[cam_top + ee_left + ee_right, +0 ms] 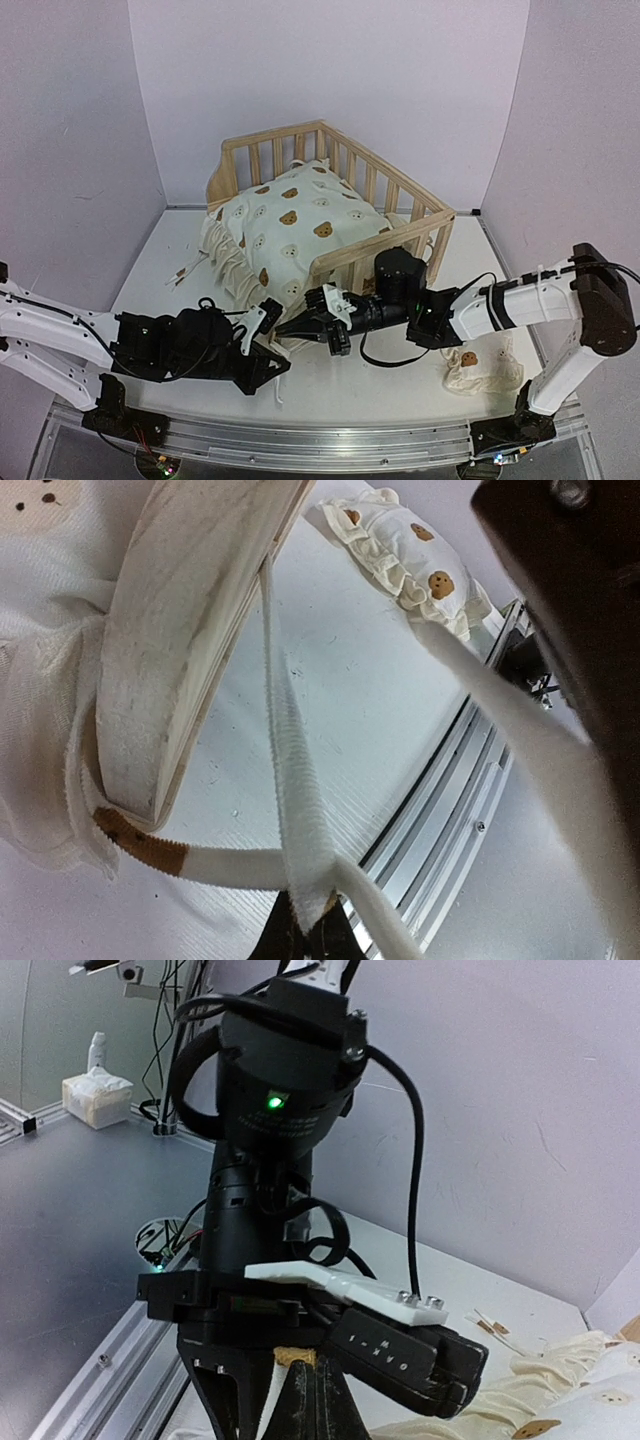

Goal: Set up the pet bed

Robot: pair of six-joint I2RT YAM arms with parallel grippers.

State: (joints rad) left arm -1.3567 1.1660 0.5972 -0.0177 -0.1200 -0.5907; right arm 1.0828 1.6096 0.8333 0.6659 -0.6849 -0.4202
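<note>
The pet bed, a pine frame with slatted rails, stands at the back centre. A cream bear-print cushion lies in it and spills over the front left corner. In front of that corner my two grippers meet tip to tip. The left gripper is shut on a white fuzzy cushion tie that runs up to the bed's wooden edge. A second tie with a brown end crosses it at the fingertips. The right gripper is shut with a tan tie end at its tip.
A small matching bear-print pillow lies on the table at the front right, under the right arm. Loose ties trail from the cushion to the left. The aluminium rail runs along the near edge. My left arm fills the right wrist view.
</note>
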